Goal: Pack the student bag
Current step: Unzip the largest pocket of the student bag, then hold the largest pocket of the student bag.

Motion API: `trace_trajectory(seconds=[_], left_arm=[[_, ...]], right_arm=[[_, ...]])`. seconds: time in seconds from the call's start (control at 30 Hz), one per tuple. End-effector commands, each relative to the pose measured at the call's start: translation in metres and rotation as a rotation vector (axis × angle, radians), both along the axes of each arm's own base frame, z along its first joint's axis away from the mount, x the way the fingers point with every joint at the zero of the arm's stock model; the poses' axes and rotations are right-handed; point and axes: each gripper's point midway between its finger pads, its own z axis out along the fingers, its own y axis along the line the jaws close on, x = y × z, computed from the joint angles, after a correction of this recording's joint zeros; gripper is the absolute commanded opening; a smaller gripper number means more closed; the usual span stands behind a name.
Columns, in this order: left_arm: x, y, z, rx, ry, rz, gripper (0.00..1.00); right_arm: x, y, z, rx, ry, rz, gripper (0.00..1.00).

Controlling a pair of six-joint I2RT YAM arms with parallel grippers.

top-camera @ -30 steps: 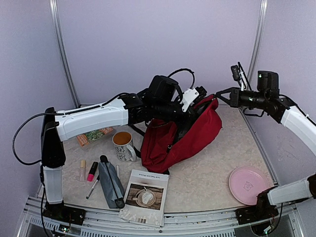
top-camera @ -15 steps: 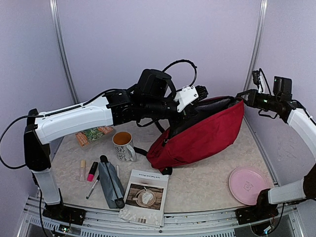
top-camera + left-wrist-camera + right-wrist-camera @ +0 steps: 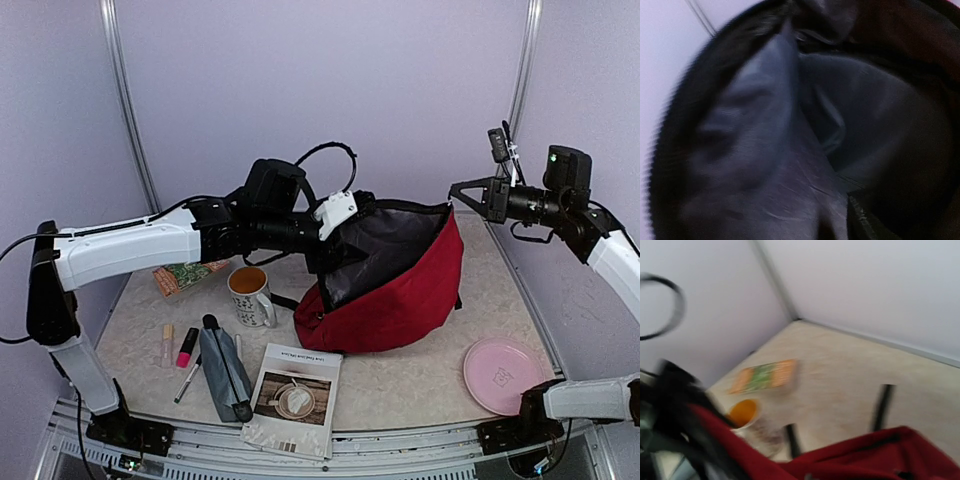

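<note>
The right end effector clamps the student bag rim — left end effector opening.

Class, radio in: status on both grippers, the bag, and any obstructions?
Right gripper shut by student bag rim, grip unclear. Left gripper at opposite rim, fingers opening. Bag mouth open. Mug close beside it.

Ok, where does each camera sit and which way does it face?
Top external: above, behind the bases, looking down; left arm, right arm show.
Left wrist: in the student bag mouth, facing lining; fingertips visible.
Right wrist: high right, facing left across the table; fingers unclear.
Shared: bag in all; mug in top and right wrist.
</note>
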Motion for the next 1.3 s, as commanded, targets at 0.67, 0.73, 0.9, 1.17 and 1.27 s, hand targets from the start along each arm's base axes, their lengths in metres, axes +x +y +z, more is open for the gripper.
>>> trace_trajectory(seconds=[0.67, 0.73, 0.9, 1.17, 1.27], left_arm=[[-0.087, -0.008, 0.135, -0.219, -0.019, -0.177, 0.98], [-0.068, -0.006, 0.126, -0.188, -0.015, -0.121, 0.98], [-0.056, -0.020, 0.087, -0.039, 0.085, -0.155, 0.89], [-0.056, -0.037, 0.062, 0.007, 0.207, -0.204, 0.75], [-0.040, -0.038, 0.051, 0.017, 0.248, -0.155, 0.62]], right_arm=[[-0.071, 0.058, 0.014, 0.017, -0.109, 0.257, 0.00], [-0.072, 0.057, 0.013, 0.012, -0.110, 0.255, 0.00], [-0.068, 0.055, 0.006, -0.020, -0.107, 0.233, 0.00], [-0.063, 0.055, 0.000, -0.036, -0.085, 0.215, 0.00], [-0.063, 0.055, -0.002, -0.041, -0.081, 0.215, 0.00]])
